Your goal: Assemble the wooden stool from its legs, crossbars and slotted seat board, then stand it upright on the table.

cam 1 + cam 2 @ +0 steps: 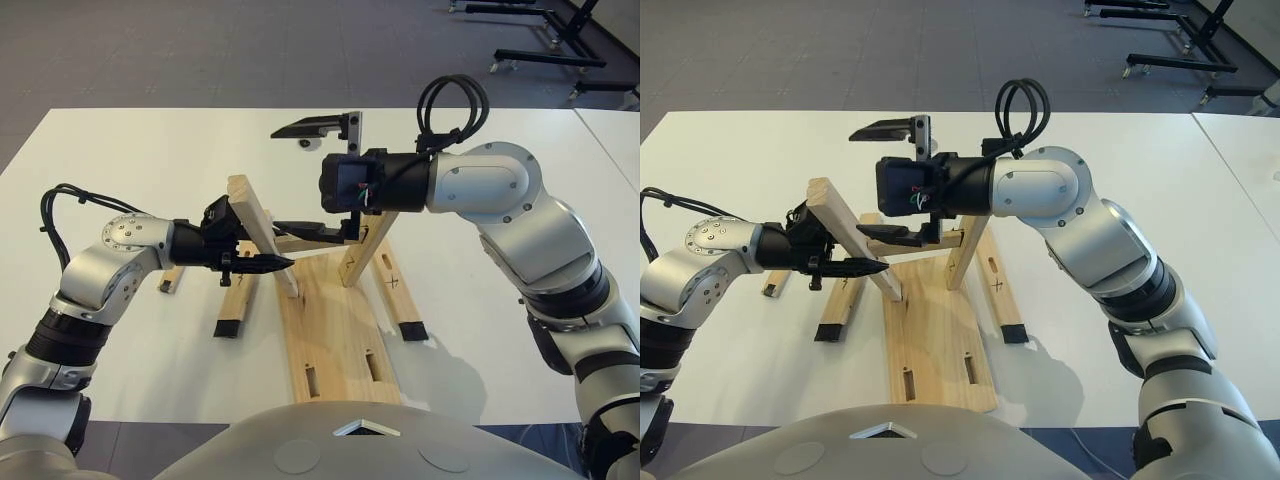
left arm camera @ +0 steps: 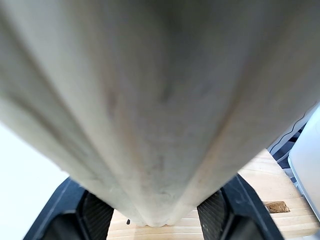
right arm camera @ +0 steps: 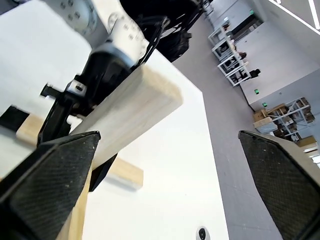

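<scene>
while our left tool (image 1: 263,259) pinches the tilted leg (image 1: 254,220) above the seat board (image 1: 335,340) lying flat on the bench (image 1: 140,150), our right tool (image 1: 312,180) stands spread; we advise squaring the leg before pressing home.

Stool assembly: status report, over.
Left gripper shut on tilted leg above seat board. Right gripper open, empty, near second leg standing on board. Loose pieces flank the board, nothing blocking.
</scene>
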Robot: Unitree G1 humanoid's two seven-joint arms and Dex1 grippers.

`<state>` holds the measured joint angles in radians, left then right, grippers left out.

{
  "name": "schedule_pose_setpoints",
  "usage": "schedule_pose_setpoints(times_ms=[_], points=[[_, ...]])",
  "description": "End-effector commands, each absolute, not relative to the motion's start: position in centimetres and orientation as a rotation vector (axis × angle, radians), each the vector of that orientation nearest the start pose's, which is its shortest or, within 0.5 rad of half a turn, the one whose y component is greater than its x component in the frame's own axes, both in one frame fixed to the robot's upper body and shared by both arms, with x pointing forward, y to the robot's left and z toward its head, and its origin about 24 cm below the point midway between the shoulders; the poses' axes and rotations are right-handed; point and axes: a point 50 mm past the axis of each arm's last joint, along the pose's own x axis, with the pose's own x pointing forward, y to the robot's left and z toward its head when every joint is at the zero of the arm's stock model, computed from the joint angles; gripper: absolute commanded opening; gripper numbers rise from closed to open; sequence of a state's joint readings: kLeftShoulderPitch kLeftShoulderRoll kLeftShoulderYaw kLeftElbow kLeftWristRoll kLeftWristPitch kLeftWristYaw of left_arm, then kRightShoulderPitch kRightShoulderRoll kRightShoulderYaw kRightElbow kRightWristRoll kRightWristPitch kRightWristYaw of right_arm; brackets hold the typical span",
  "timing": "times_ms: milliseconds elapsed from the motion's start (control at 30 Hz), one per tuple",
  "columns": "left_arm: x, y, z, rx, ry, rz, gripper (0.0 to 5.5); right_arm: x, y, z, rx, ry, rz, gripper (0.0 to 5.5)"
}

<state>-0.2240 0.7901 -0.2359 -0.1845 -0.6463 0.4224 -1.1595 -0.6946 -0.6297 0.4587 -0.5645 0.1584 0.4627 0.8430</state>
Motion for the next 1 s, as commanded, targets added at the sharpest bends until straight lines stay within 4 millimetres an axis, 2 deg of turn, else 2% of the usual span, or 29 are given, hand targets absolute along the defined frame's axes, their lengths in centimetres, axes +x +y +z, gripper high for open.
schedule_pose_setpoints(times_ms=[33, 533, 800, 1000], points=[[22.1, 18.2, 7.5, 0.152, 0.614, -1.404, 2.03, 24.2, -6.7, 20.2, -0.944, -0.248, 1.327, 5.09], [22.0, 18.1, 7.2, 0.16, 0.631, -1.399, 2.03, 25.0, -7.2, 17.3, -1.083, -0.159, 1.323, 5.09], [22.1, 18.3, 7.2, 0.16, 0.635, -1.392, 2.03, 24.4, -7.2, 16.8, -1.075, -0.122, 1.399, 5.09], [22.3, 18.4, 7.3, 0.164, 0.637, -1.39, 2.03, 24.1, -7.7, 15.4, -1.125, -0.031, 1.464, 5.09]])
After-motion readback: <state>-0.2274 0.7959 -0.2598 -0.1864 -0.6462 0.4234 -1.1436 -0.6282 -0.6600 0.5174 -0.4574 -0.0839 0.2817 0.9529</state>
